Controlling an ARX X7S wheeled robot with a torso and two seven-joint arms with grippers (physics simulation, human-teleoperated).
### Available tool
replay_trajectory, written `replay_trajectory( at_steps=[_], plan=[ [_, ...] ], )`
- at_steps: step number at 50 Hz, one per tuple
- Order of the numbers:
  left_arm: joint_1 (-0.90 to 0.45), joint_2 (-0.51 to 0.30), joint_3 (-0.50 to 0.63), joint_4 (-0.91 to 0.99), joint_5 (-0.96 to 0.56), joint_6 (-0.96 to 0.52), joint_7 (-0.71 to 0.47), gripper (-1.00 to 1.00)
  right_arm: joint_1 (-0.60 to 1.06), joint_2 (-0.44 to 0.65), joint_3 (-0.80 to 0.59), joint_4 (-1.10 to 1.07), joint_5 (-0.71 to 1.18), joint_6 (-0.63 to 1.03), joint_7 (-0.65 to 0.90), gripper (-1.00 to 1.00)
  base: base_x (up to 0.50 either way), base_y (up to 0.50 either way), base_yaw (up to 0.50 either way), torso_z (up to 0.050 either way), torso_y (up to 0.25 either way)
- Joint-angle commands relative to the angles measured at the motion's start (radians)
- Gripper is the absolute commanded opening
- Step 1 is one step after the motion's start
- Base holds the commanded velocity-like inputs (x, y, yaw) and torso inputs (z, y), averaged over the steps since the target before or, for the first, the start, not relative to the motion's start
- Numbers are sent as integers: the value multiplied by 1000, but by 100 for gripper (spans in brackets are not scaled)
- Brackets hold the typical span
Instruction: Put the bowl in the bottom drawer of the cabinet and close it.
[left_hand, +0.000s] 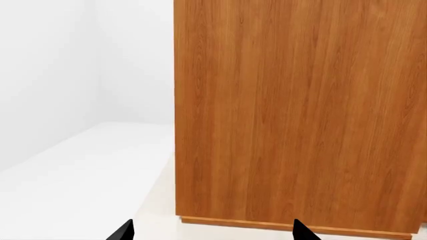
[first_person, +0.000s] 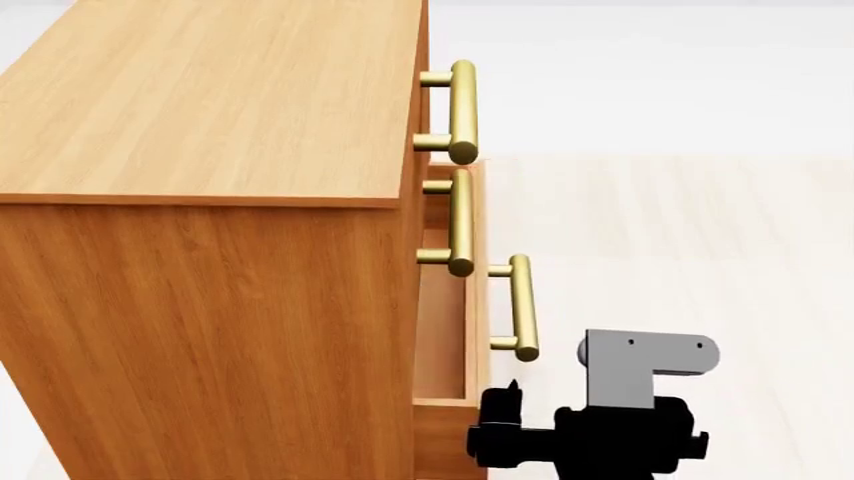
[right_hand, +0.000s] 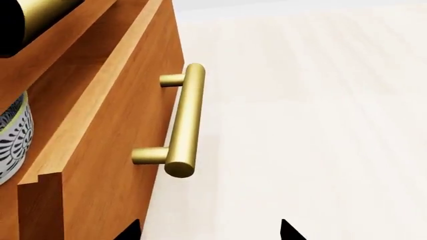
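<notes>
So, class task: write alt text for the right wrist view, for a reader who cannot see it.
An orange-brown wooden bottom drawer stands pulled open, its brass bar handle facing a pale floor. The patterned bowl shows partly at the edge, inside the drawer. Two black tips of the right gripper stand apart, holding nothing.

I see a pale, cream floor spreading out from the wooden furniture, and plain white walls beyond it, all evenly and softly lit.

Cabinet: plain wood-grain side panel fills most of view, w/ base strip along its foot. White wall and pale floor beside it. Left gripper: two black fingertips apart, nothing btwn.
</notes>
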Motion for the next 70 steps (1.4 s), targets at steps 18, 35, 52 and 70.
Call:
replay_trajectory(
  at_steps=[18, 35, 52, 70],
  plan=[
    [-4, 2, 2, -9, -4, 7, 1, 100, -17, -18, -61, 14, 10, 1, 33, 100, 0, 0, 0, -1, 0],
    [1, -3, 1, 0, -5, 4, -3, 100, -6, -17, -91, 34, 40, -9, 47, 100, 0, 0, 0, -1, 0],
    [-2, -1, 3, -3, -5, 5, -3, 100, 9, -12, -117, 69, 65, -34, 55, 100, 0, 0, 0, 0, 0],
    [-2, -4, 4, 2, -8, 2, -6, 100, 13, 2, -162, 51, 103, -40, 21, 100, 0, 0, 0, 0, 0]
  ],
)
